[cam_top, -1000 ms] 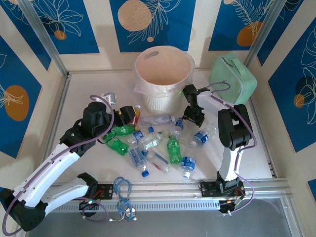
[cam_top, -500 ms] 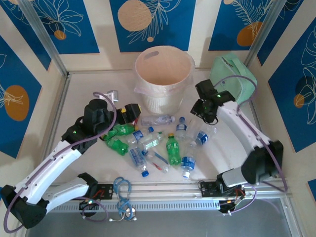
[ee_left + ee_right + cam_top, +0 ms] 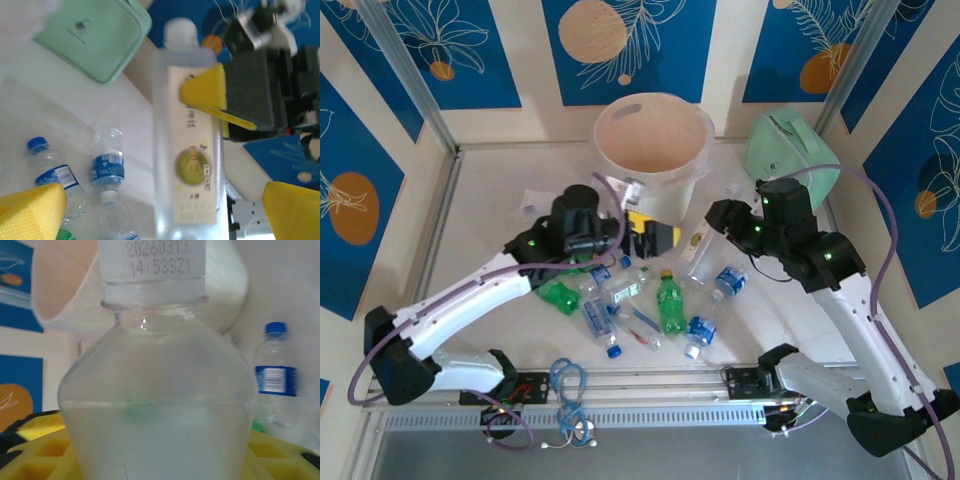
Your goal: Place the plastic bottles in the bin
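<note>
My right gripper [image 3: 713,232] is shut on a clear bottle with a cream label [image 3: 698,246], held above the table in front of the bin [image 3: 610,150]. In the right wrist view that bottle [image 3: 155,390] sits cap up between the yellow fingers [image 3: 30,450], the bin [image 3: 60,290] behind it. My left gripper [image 3: 658,236] stands open just left of it. In the left wrist view its wide yellow fingers [image 3: 30,212] flank the labelled bottle [image 3: 192,140] without touching. Several plastic bottles lie on the table: a green one [image 3: 669,303] and blue-labelled ones [image 3: 730,280] [image 3: 107,167] [image 3: 275,375].
A mint green zip case [image 3: 790,150] [image 3: 95,35] stands right of the bin. A small clear bag [image 3: 535,199] lies at the back left. A coil of blue cable [image 3: 568,385] rests on the front rail. Patterned walls close in three sides.
My left arm has swung right, from beside the left bottles to the front of the bin, and its jaws have opened wide. My right arm has changed pose and still grips its bottle.
</note>
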You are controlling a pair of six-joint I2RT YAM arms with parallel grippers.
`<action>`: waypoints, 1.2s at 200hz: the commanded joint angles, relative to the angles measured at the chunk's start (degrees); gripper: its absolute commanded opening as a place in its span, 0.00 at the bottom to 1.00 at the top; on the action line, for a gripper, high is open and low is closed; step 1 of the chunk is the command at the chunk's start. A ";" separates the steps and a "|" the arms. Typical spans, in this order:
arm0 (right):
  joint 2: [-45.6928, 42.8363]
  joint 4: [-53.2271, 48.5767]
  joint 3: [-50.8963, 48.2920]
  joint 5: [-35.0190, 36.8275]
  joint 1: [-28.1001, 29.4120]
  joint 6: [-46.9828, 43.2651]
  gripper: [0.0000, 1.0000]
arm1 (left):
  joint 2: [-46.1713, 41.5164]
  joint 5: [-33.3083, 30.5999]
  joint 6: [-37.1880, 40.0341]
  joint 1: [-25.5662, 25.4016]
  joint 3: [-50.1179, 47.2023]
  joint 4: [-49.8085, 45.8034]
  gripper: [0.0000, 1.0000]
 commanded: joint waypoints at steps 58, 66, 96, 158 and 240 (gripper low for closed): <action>4.39 8.11 7.25 -4.83 4.96 1.99 0.53 | -0.26 -2.88 9.35 -3.49 2.36 -5.12 0.98; 4.56 8.64 7.21 -5.01 5.17 2.16 0.53 | -0.41 -3.26 9.13 -3.57 2.18 -5.14 0.95; 4.68 9.05 7.21 -3.62 6.89 2.60 0.53 | -0.27 -4.71 8.69 -3.66 2.14 -4.79 0.84; 3.54 9.22 6.35 -1.49 8.39 3.16 0.54 | 0.22 -4.83 9.34 -3.84 2.13 -4.53 0.59; 0.56 2.56 6.58 3.48 4.61 2.54 0.83 | 0.84 -13.89 13.38 -3.53 6.70 -10.97 0.58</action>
